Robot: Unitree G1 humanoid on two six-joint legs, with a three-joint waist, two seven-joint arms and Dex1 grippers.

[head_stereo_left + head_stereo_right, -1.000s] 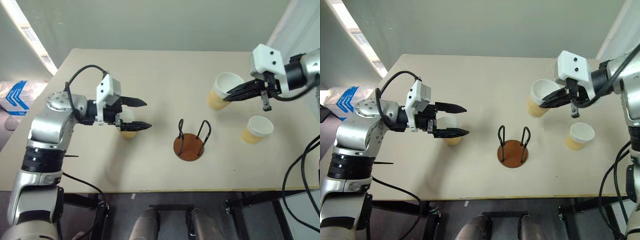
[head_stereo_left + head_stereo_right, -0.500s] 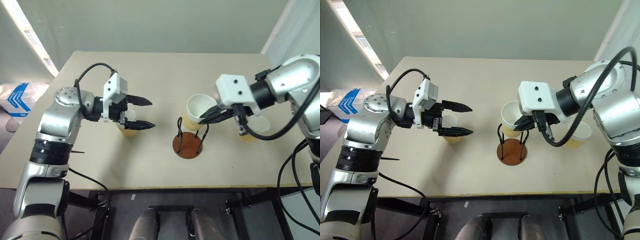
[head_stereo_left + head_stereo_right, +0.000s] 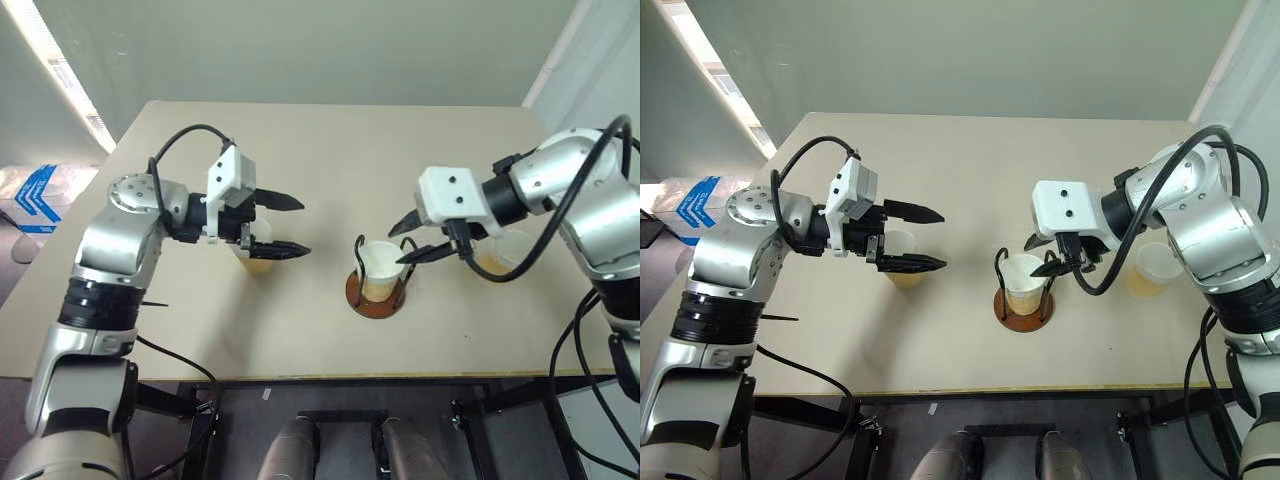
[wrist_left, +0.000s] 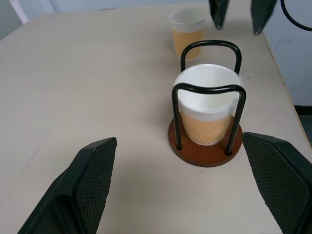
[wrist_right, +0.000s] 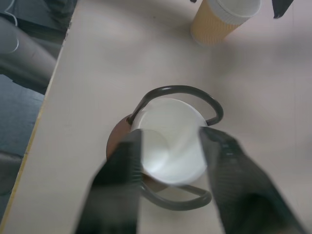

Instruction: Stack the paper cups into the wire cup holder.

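The wire cup holder (image 3: 377,295) stands at the table's middle front, and one paper cup (image 3: 380,266) sits upright inside its black loops. My right gripper (image 3: 400,245) hangs just above that cup's rim, open, its fingers (image 5: 119,185) apart on either side of the cup (image 5: 170,141). A second paper cup (image 3: 255,256) stands on the table to the left, under my left gripper (image 3: 302,228), which is wide open and points toward the holder (image 4: 207,151). A third cup (image 3: 497,258) stands to the right, partly hidden by my right arm.
The pale table (image 3: 310,140) has its front edge close below the holder. A bright window strip (image 3: 60,70) and blue packaging (image 3: 30,195) on the floor lie off its left side. Cables hang from both arms.
My right gripper brought a cup leftward and down over the holder, then opened. That cup now sits inside the wire loops. The left gripper has stayed put.
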